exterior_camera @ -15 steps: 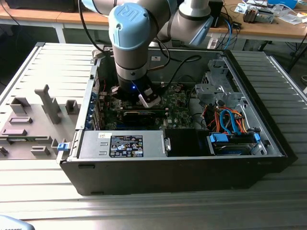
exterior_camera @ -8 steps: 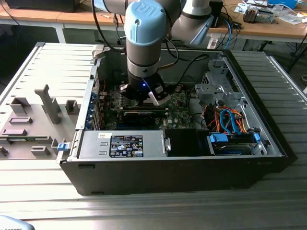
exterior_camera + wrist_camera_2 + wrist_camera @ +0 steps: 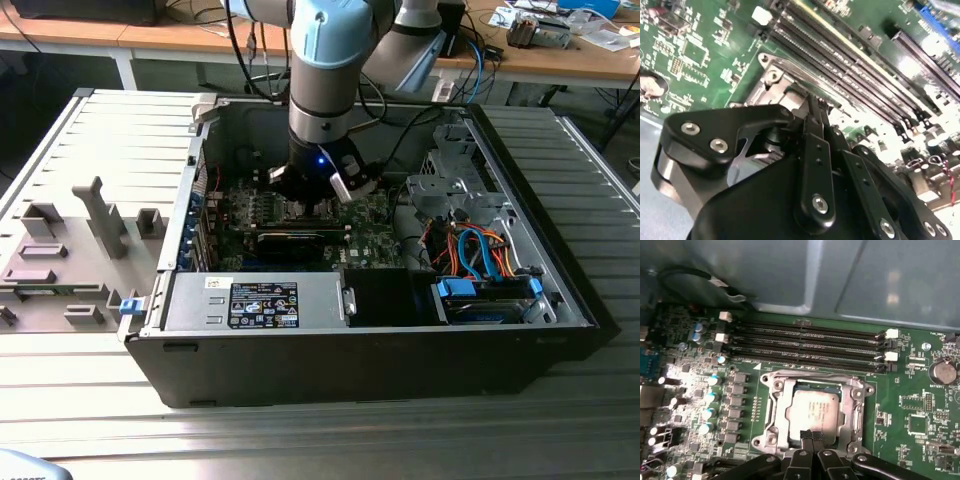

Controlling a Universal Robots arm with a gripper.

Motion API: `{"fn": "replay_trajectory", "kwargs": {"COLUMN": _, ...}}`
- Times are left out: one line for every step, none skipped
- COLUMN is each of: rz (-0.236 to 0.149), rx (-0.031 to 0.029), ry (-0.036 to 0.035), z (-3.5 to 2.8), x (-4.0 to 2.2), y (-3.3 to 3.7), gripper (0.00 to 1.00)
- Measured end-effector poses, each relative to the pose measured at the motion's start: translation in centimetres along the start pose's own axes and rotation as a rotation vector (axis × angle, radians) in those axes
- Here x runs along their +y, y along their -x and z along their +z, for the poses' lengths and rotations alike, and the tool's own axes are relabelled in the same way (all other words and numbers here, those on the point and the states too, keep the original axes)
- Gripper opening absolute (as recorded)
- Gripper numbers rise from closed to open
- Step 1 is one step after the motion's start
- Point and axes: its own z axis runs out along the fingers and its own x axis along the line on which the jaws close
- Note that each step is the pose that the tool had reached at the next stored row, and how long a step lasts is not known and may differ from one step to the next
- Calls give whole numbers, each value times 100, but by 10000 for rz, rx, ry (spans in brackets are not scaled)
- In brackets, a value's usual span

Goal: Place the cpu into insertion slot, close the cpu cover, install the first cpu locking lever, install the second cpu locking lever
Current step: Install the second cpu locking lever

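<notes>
The cpu (image 3: 812, 409), a silvery square chip, lies flat in the insertion slot (image 3: 769, 386) on the green motherboard (image 3: 910, 405). The cpu cover (image 3: 781, 410) is down around it, framing the chip through its window. In the first wrist view my gripper (image 3: 812, 435) has its black fingertips pressed together at the chip's near edge, over the cover's rim. The second wrist view has the same gripper (image 3: 812, 107) tapering down onto the socket's metal frame (image 3: 771, 75). In the exterior view the gripper (image 3: 318, 205) reaches down into the open computer case onto the motherboard (image 3: 375, 235).
Several long black memory slots (image 3: 810, 347) run just beyond the socket. Capacitors (image 3: 710, 397) stand beside it, and a coin battery (image 3: 942, 371) sits further off. A power supply (image 3: 262, 303), a drive cage with blue and orange cables (image 3: 480, 255) and the case walls close in around the arm. A grey parts fixture (image 3: 70, 250) lies at the exterior view's left.
</notes>
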Motion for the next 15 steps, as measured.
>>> {"fn": "replay_trajectory", "kwargs": {"rz": 5, "rx": 22, "ry": -157, "z": 7, "x": 56, "y": 10, "gripper": 11}}
{"fn": "replay_trajectory", "kwargs": {"rz": 8, "rx": 44, "ry": -331, "z": 16, "x": 121, "y": 19, "gripper": 11}}
{"fn": "replay_trajectory", "kwargs": {"rz": 11, "rx": 61, "ry": -478, "z": 20, "x": 151, "y": 23, "gripper": 11}}
{"fn": "replay_trajectory", "kwargs": {"rz": 14, "rx": 76, "ry": -611, "z": 24, "x": 176, "y": 27, "gripper": 11}}
{"fn": "replay_trajectory", "kwargs": {"rz": 19, "rx": 98, "ry": -800, "z": 29, "x": 213, "y": 33, "gripper": 11}}
{"fn": "replay_trajectory", "kwargs": {"rz": 23, "rx": 113, "ry": -935, "z": 33, "x": 238, "y": 37, "gripper": 11}}
{"fn": "replay_trajectory", "kwargs": {"rz": 26, "rx": 136, "ry": -1125, "z": 37, "x": 273, "y": 43, "gripper": 11}}
{"fn": "replay_trajectory", "kwargs": {"rz": 27, "rx": 148, "ry": -1236, "z": 41, "x": 299, "y": 48, "gripper": 11}}
{"fn": "replay_trajectory", "kwargs": {"rz": 31, "rx": 165, "ry": -1381, "z": 45, "x": 341, "y": 54, "gripper": 11}}
{"fn": "replay_trajectory", "kwargs": {"rz": 35, "rx": 178, "ry": -1486, "z": 46, "x": 371, "y": 58, "gripper": 11}}
{"fn": "replay_trajectory", "kwargs": {"rz": 37, "rx": 187, "ry": -1577, "z": 36, "x": 392, "y": 61, "gripper": 11}}
{"fn": "replay_trajectory", "kwargs": {"rz": 37, "rx": 194, "ry": -1624, "z": 16, "x": 399, "y": 61, "gripper": 11}}
{"fn": "replay_trajectory", "kwargs": {"rz": 36, "rx": 199, "ry": -1670, "z": -44, "x": 409, "y": 62, "gripper": 11}}
{"fn": "replay_trajectory", "kwargs": {"rz": 37, "rx": 200, "ry": -1688, "z": -79, "x": 415, "y": 61, "gripper": 11}}
{"fn": "replay_trajectory", "kwargs": {"rz": 38, "rx": 203, "ry": -1703, "z": -126, "x": 423, "y": 61, "gripper": 11}}
